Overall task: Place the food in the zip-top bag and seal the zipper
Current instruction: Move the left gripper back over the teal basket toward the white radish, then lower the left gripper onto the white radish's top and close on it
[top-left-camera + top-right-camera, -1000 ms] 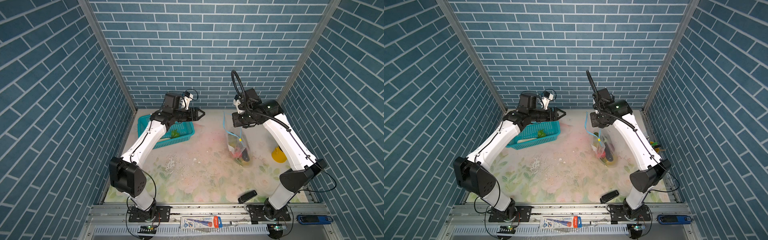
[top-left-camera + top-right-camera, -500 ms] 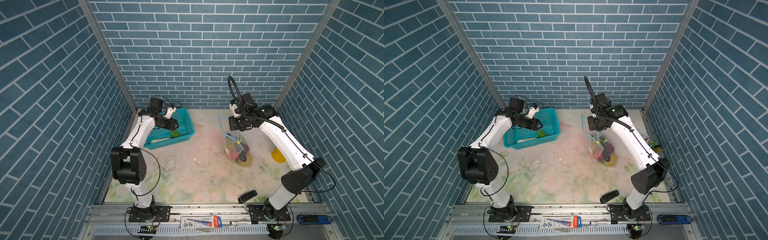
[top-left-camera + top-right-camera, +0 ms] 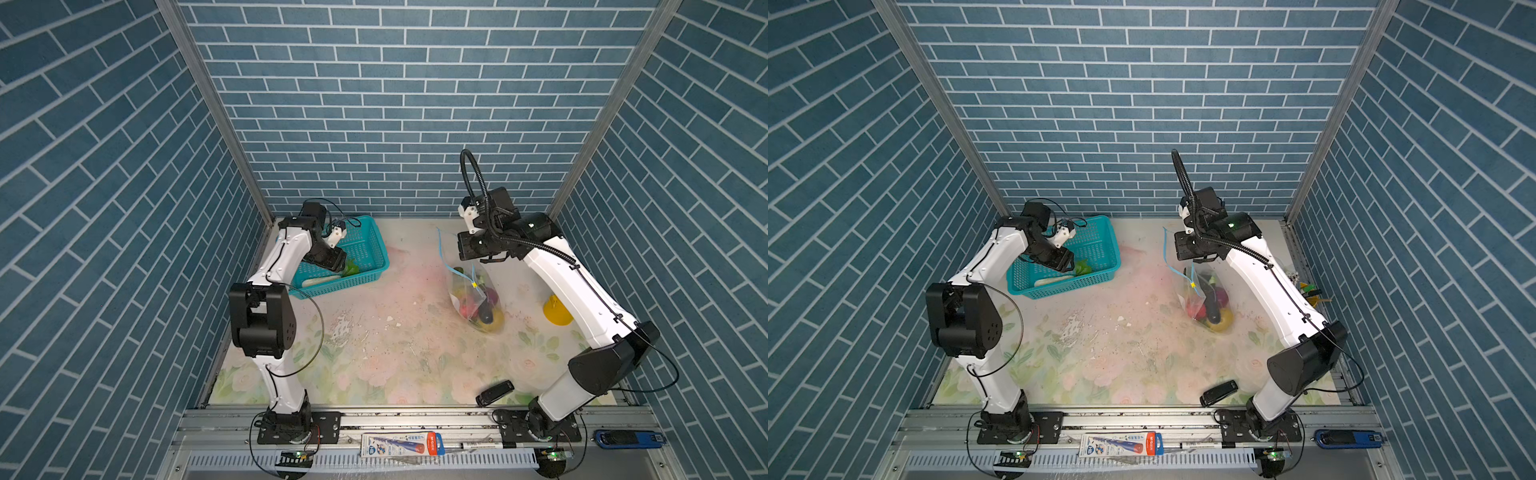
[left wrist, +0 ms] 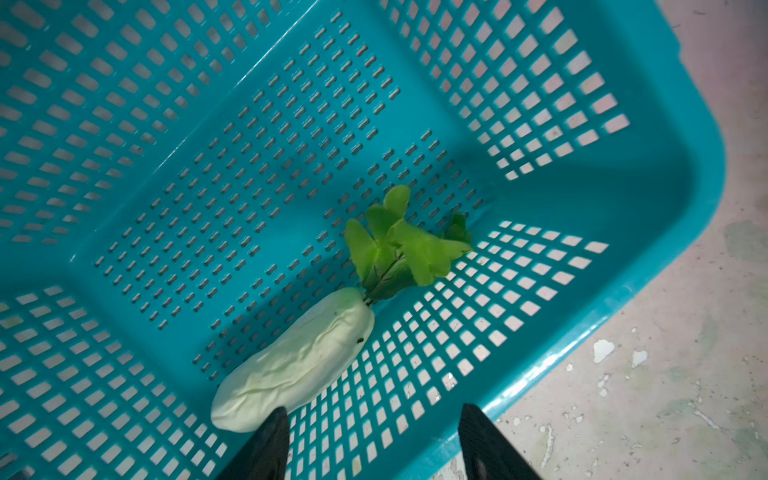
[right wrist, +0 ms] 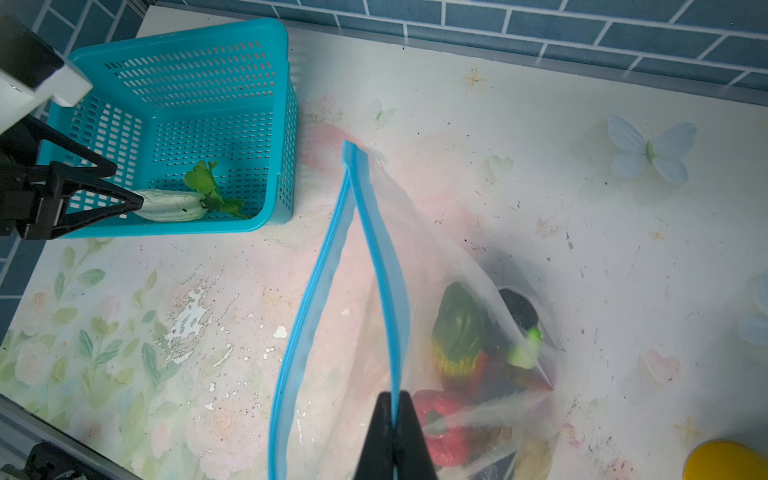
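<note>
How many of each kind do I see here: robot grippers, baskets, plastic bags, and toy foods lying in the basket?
Robot grippers: 2, left gripper and right gripper
Baskets: 1, teal plastic mesh basket
Bags: 1, clear crinkly zip-top bag
Toy foods in basket: 1, pale white radish with green leaves
Total: 5

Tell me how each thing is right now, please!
basket: upright, holds only the white radish
white radish: lying down, not gripped
left gripper: open, beside the white radish's end
zip-top bag: mouth open, toy food inside
zipper: unsealed, strips apart
right gripper: shut on the zipper
</note>
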Robot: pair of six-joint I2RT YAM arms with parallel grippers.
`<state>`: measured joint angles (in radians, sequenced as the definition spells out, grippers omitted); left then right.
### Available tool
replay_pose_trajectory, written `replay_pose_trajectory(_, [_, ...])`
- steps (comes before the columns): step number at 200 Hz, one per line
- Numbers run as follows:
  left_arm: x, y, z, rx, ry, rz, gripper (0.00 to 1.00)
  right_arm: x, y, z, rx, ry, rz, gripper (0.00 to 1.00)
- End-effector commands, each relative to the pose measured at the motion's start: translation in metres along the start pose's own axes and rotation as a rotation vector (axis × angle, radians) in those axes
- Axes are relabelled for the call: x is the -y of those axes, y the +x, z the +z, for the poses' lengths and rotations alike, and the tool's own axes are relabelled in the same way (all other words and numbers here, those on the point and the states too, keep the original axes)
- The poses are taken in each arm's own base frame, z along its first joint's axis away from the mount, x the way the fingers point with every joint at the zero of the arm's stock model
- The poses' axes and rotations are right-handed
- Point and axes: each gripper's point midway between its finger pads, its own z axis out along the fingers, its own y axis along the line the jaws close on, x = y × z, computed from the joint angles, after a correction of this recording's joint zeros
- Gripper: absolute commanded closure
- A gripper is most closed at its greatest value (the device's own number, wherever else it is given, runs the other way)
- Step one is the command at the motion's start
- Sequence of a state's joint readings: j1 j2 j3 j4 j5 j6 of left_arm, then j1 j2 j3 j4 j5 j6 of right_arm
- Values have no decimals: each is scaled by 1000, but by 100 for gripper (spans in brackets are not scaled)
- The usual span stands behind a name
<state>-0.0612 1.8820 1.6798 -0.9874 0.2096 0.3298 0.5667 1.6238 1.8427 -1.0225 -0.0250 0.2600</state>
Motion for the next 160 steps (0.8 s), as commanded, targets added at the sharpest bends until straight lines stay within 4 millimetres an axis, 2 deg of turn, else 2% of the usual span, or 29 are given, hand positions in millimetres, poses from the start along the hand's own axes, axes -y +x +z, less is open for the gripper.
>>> replay_pose_trajectory(1, [-9, 11, 10, -73, -11, 11, 32, -2, -2, -15, 35, -10, -44, 100])
replay_pose_trajectory(55, [-22, 13, 23, -144, -46, 21, 33, 1, -3, -20, 61, -2, -44, 100])
replay_pose_trajectory(93, [-20, 12, 29, -150, -23, 30, 34, -1, -8, -25, 73, -12, -49, 100])
replay_pose_trajectory(160, [-26, 31, 52, -238, -37, 58, 34, -2, -8, -22, 64, -11, -53, 100])
